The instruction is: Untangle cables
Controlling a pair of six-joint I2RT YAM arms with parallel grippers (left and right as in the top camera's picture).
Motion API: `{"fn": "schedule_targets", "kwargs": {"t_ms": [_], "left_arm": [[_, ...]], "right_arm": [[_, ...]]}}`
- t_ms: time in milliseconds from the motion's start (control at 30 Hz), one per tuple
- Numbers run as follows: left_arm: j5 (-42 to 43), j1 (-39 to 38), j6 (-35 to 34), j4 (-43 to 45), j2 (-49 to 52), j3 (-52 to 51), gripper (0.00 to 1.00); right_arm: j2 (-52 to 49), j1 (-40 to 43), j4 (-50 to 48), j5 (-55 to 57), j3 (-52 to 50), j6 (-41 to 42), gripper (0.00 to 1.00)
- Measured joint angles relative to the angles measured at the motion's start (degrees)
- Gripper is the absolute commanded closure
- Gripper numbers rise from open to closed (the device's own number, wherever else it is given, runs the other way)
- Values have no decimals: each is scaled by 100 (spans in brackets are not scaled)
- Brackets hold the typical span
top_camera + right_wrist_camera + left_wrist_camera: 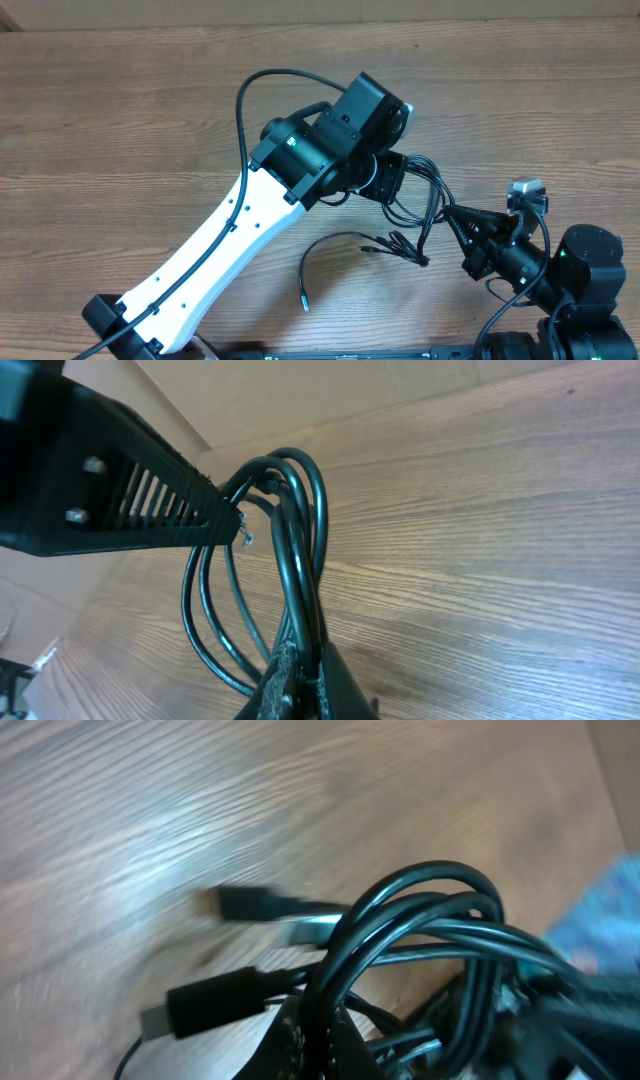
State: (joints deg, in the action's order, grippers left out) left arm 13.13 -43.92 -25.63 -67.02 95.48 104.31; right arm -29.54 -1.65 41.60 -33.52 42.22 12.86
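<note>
The brown wood-grain worktop (120,120) fills every view. The cables (425,205) are one black tangle right of the middle, held between the two arms. How many separate cords make it up cannot be told. In the right wrist view about four strands run side by side in a long loop.

One loose tail (318,255) leaves the tangle, curves left across the wood and ends in a small grey tip. A cluster of plug ends (402,245) lies just beside where that tail starts. The left wrist view shows two plugs: a blurred plug (245,904) further off and a black plug (200,1005) with a grey tip nearer the camera.

The left fingers (300,1045) are clenched on the tangle, and strands rise out of them in tight loops. The right fingers (305,685) are clenched on it too, from the other side. In that view a ribbed black finger of the other arm meets the same loop at its tip. The two pairs are near each other, with only a short run of cable between them.

There are two arms. The left arm (220,250) is a white link running up diagonally from the lower left. From overhead, its black wrist (345,135) covers its own fingers and part of the tangle. One black wire (243,115) arcs beside that arm and is about as thick as the cables. The right arm (585,265) is black and sits at the lower right, with a small grey block (527,190) on it. A blurred blue patch (615,900) at the right edge of the left wrist view cannot be made out.
</note>
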Motion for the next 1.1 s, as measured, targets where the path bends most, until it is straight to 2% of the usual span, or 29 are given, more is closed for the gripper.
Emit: {"fn": "schedule_targets", "kwargs": {"t_ms": [200,400,433,500,600,667,767,900,1100], "left_arm": [[-588,-37,-1113,-151,0,0,96],[-822,-35,-1478,-177,0,0,96],[-852,-35,-1497,-177,0,0,96],[-925,-35,-1508,-181,0,0,96],[-1003,-31,-1486,-199,0,0,96],[-1043,-31,-1394,-199,0,0,96],[-1038,-35,-1167,-199,0,0,96],[-938,-35,-831,-197,0,0,96],[-354,-35,-63,-48,0,0,96]], "right_arm": [[0,0,2,-7,0,422,96],[0,0,0,-4,0,621,95],[0,0,4,-2,0,636,89],[0,0,4,11,0,708,69],[0,0,0,9,0,693,27],[0,0,4,17,0,699,16],[0,0,2,33,0,699,13],[0,0,4,33,0,702,12],[0,0,15,35,0,387,10]]}}
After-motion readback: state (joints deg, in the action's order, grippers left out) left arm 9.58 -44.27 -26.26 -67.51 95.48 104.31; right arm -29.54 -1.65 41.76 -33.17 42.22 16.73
